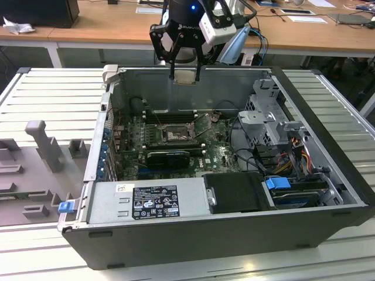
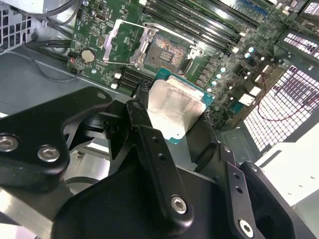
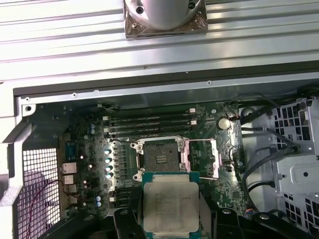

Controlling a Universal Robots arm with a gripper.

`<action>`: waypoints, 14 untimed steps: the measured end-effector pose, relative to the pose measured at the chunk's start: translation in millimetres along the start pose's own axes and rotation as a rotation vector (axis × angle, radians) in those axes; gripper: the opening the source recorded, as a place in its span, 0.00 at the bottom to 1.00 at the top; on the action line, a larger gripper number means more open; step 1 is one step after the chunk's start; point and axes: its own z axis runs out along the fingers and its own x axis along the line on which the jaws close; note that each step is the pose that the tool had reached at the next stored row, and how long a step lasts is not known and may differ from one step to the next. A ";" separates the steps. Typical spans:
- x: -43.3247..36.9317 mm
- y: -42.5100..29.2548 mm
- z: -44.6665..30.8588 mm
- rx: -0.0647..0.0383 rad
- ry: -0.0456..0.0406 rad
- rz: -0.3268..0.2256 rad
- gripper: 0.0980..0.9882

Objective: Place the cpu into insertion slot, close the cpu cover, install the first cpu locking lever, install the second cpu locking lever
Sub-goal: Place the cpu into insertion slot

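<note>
- Worktop (image 1: pixel 53 93) of silver slats carries an open computer case (image 1: pixel 234 234), a grey moulded fixture lying on the slats at the exterior view's left
- Inside the case, a green motherboard (image 1: pixel 217 155) lies flat on the case floor, with a labelled power supply (image 1: pixel 146 202) along the near wall in the exterior view
- End effector (image 1: pixel 186 79), black and two-fingered, hangs above the motherboard, its fingers (image 2: pixel 144 134) closed on opposite edges of the cpu
- Cpu cover (image 2: pixel 110 44) is swung open, lying to one side of the socket
- Insertion slot (image 3: pixel 160 158) sits uncovered on the board, dark centre exposed, just beside the long black memory slots (image 3: pixel 149 124)
- Cpu (image 3: pixel 171 206), silvery top facing the first wrist view, is held in the air, well apart from the slot and not yet seated
</note>
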 end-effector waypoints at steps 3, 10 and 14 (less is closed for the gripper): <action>0.1 0.0 0.0 0.000 -0.0005 0.005 0.50; 0.4 0.0 0.0 0.000 -0.0017 0.018 0.50; 0.7 -0.1 0.0 -0.001 -0.0025 0.028 0.50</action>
